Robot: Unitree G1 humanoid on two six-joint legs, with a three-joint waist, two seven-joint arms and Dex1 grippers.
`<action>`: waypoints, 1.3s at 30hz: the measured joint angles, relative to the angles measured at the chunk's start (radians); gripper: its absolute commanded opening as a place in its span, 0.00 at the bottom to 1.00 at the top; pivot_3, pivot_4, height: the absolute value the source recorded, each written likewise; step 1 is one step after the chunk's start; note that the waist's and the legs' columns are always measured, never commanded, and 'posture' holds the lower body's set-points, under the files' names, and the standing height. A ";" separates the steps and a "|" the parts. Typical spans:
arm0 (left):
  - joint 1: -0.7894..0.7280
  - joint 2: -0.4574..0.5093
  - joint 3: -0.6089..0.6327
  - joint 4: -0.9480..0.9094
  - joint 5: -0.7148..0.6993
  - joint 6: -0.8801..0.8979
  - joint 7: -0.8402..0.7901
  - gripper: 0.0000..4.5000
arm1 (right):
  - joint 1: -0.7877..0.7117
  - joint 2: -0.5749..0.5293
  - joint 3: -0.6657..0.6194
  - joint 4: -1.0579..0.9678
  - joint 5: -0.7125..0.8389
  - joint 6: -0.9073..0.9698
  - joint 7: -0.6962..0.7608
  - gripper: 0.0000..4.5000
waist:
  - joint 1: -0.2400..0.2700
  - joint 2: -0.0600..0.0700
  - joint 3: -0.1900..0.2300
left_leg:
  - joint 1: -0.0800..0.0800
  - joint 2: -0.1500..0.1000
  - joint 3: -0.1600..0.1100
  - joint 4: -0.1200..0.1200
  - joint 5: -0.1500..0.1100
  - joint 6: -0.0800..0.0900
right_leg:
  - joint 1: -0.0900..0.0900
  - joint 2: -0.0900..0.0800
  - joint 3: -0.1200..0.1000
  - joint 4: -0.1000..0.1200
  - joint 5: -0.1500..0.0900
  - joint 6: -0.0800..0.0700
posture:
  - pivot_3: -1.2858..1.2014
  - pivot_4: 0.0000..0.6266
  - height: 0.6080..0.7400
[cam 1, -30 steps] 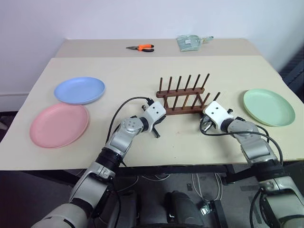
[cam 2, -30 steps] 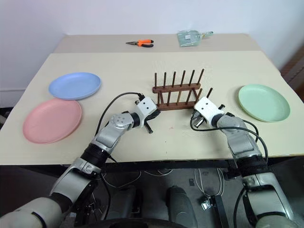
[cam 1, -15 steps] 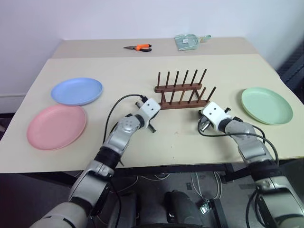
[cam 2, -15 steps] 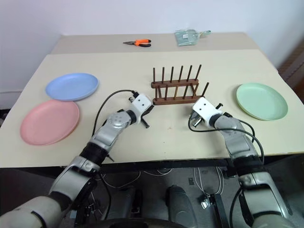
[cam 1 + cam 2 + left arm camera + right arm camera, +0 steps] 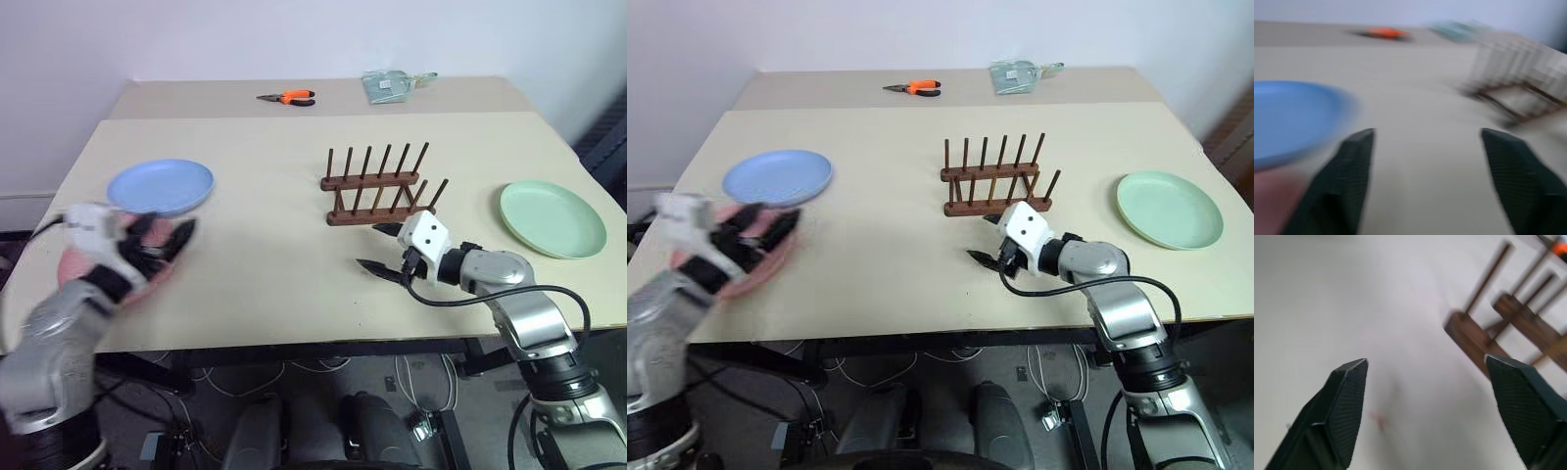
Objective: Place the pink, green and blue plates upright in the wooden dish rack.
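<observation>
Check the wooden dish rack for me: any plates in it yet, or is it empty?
Empty. The wooden dish rack shows bare pegs; the blue plate and green plate lie flat on the table.

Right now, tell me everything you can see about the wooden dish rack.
The wooden dish rack is small, dark brown and looks like stained wood: two parallel base rails, each carrying a row of thin upright pegs. It stands level on the beige table, near the middle, and holds no plates. Nothing touches it; the right gripper hangs open just in front of it, apart from the near rail. The right wrist view shows one end of the rails up close.
</observation>
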 measured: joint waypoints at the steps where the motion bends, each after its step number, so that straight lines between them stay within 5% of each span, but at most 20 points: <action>1: 0.010 -0.006 0.026 0.001 0.000 0.007 0.037 0.92 | -0.009 0.006 0.006 0.010 0.000 -0.002 0.004 0.82 | -0.002 0.000 0.000 | 0.000 0.000 0.000 0.000 0.000 0.000 | 0.000 0.000 0.000 0.000 0.001 0.001 | 0.52 0.24 1.00; 8: 0.043 -0.086 0.173 0.060 0.081 0.086 0.381 0.92 | -0.048 0.037 0.055 0.083 -0.012 -0.047 0.035 0.82 | -0.003 -0.001 0.000 | 0.000 0.000 0.000 0.000 0.000 0.000 | 0.000 0.000 -0.001 0.000 0.001 0.001 | 0.52 0.24 1.00; 15: 0.028 -0.156 0.197 0.126 0.081 0.139 0.533 0.92 | -0.047 0.042 0.065 0.104 -0.038 -0.078 0.035 0.82 | -0.005 -0.002 0.000 | 0.000 0.000 0.000 -0.001 0.000 0.000 | -0.001 -0.001 -0.001 0.000 0.001 0.001 | 0.52 0.24 1.00; 18: -0.002 -0.156 0.185 0.148 0.078 0.173 0.551 0.72 | -0.039 0.045 0.065 0.101 -0.043 -0.082 0.022 0.82 | -0.001 -0.001 -0.001 | 0.000 -0.001 0.000 -0.001 0.000 -0.001 | 0.000 -0.001 -0.001 0.000 0.001 0.001 | 0.52 0.24 1.00; 25: -0.076 -0.173 0.200 0.203 0.051 0.145 0.578 0.01 | 0.019 0.051 0.062 0.073 -0.049 -0.083 -0.013 0.82 | -0.004 -0.001 -0.001 | 0.000 -0.001 0.000 -0.001 0.000 -0.001 | -0.001 -0.002 -0.002 0.000 0.001 0.001 | 0.52 0.24 1.00; 30: -0.073 -0.202 0.210 0.212 0.001 0.087 0.551 0.01 | 0.032 0.040 0.052 0.064 -0.045 -0.088 -0.010 0.82 | -0.003 -0.001 -0.001 | 0.000 -0.001 0.000 -0.001 -0.001 -0.002 | -0.001 -0.003 -0.002 0.000 0.001 0.001 | 0.52 0.24 1.00; 33: 0.003 -0.199 0.179 0.176 -0.044 0.042 0.448 0.00 | 0.032 0.022 0.026 0.049 0.013 -0.043 0.038 0.99 | -0.006 -0.001 -0.001 | 0.000 -0.001 0.000 -0.002 -0.001 -0.002 | -0.001 -0.003 -0.002 -0.001 -0.001 -0.002 | 0.52 0.24 1.00; 39: 0.180 -0.180 0.024 0.039 -0.152 0.041 0.229 0.00 | 0.008 0.002 0.022 -0.051 0.077 0.027 0.103 0.99 | -0.006 -0.001 -0.001 | -0.001 -0.001 0.000 -0.003 -0.002 -0.004 | -0.001 -0.004 -0.003 -0.002 -0.003 -0.006 | 0.52 0.24 1.00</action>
